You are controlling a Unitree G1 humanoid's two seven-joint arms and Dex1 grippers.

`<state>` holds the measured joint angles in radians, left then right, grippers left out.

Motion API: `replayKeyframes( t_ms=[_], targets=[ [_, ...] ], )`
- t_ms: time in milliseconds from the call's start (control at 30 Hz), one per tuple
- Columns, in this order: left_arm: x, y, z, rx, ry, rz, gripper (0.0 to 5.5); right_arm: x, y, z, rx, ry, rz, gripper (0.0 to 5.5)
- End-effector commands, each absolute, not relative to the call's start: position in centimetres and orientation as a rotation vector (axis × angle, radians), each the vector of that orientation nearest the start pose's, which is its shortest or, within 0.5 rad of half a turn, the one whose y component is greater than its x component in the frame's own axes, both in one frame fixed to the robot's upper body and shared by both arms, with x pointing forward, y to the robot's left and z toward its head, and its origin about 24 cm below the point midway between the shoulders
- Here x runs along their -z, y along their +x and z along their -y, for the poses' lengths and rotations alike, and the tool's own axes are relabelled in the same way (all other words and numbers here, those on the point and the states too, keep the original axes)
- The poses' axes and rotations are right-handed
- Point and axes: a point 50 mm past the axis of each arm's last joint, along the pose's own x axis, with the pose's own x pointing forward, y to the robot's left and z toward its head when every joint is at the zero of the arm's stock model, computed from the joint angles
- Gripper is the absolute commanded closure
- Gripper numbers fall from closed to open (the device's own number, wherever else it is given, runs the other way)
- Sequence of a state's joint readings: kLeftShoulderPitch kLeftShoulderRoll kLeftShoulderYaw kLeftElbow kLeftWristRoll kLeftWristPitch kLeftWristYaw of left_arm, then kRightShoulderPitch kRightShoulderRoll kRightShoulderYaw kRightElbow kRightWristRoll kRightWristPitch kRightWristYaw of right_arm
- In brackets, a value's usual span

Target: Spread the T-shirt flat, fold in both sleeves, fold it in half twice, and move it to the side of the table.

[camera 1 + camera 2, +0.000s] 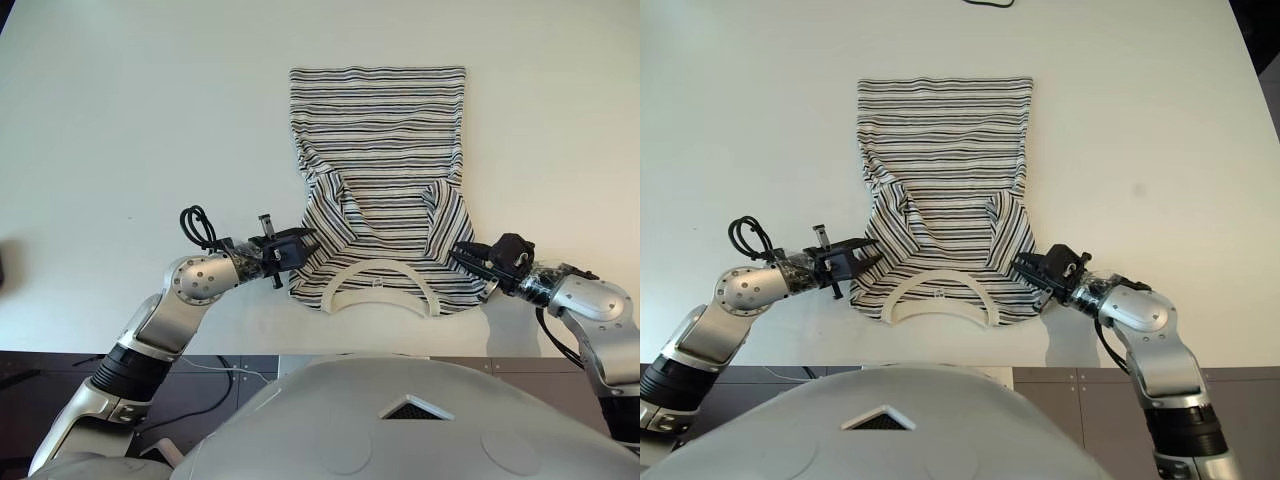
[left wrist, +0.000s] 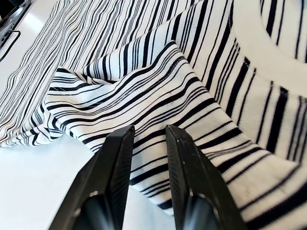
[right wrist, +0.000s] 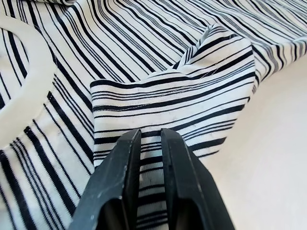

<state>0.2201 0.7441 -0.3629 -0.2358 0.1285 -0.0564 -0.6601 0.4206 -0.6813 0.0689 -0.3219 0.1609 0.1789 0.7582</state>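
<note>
A black-and-white striped T-shirt [image 1: 380, 150] lies on the white table [image 1: 130, 130], white collar [image 1: 380, 283] nearest me and hem at the far end. Both sleeves are folded in over the chest. My left gripper [image 1: 305, 243] sits at the shirt's near left shoulder corner. In the left wrist view its fingers [image 2: 120, 158] stand close together with striped cloth in the narrow gap. My right gripper [image 1: 462, 255] is at the near right shoulder corner. Its fingers [image 3: 175, 158] are pinched on the folded sleeve's edge.
Bare table stretches wide to the left of the shirt and on its right [image 1: 1140, 120]. A black cable [image 1: 990, 3] lies at the table's far edge. The table's near edge [image 1: 240, 352] runs just behind both grippers.
</note>
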Motion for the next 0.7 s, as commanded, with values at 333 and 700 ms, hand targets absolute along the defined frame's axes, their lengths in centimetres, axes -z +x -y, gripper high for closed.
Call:
replayKeyframes(
  t_ms=[333, 700],
  targets=[
    [-10.2, 15.7, -19.6, 1.053, 0.742, -0.176, 4.29, -9.7, 13.3, 22.5, -0.789, -0.315, -0.322, 4.77],
    [-4.8, 8.8, -22.9, 1.367, 1.076, -0.242, 3.46, -6.9, 11.2, 28.0, -0.775, -0.573, -0.502, 3.6]
  ],
)
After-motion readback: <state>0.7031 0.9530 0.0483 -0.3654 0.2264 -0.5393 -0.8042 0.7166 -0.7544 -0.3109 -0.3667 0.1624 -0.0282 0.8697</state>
